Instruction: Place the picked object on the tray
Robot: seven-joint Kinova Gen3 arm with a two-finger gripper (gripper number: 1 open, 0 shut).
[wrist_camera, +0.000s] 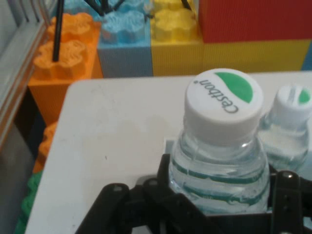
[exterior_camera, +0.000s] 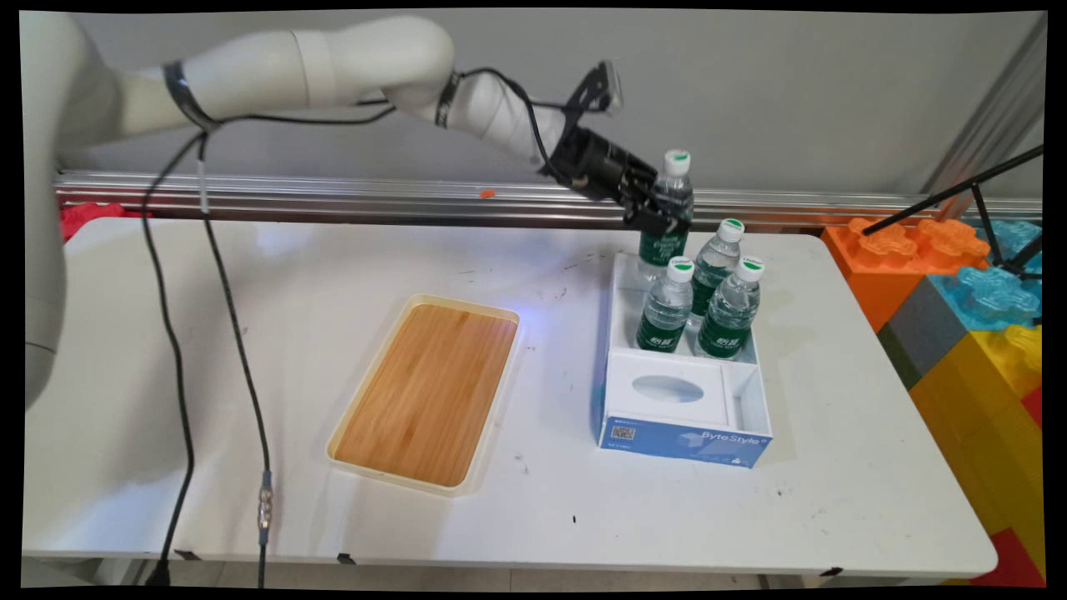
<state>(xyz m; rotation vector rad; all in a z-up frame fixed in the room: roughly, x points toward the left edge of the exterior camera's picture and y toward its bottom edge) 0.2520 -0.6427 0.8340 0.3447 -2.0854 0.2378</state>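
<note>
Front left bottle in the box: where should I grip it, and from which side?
Grip the front left bottle on its clear shoulder below the white cap, coming from the left over the box wall. It stands upright, with a neighbour close on its right and another behind, so only the left is open. The gripper already holds the raised bottle.

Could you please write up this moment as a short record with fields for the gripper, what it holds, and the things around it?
gripper: gripper shut on the raised bottle, fingers at either side of its body
held thing: raised bottle, white and green cap, lifted above the box's far end
box: white and blue box
other bottles: three bottles upright in the box
tray: wooden tray, left of the box
</note>
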